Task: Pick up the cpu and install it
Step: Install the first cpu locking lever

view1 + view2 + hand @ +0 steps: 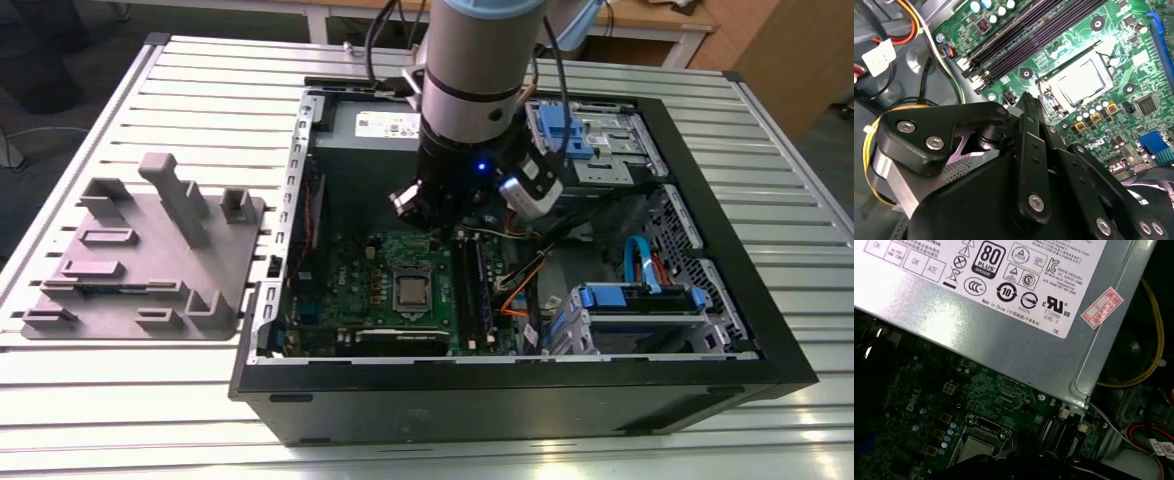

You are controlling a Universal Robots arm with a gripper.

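second wrist view: pale silver square cpu sits in its socket; end effector fingers together, empty.

We see the computer case lying open on the worktop. To the exterior view's left of the case, close beside it, a fixture rests on the worktop. Inside the case, the circuit board lies on the floor toward that same side. The chip sits in the socket on the board. The power box stands at the case's far wall. The pincer hangs over the board, between the power box and the chip.
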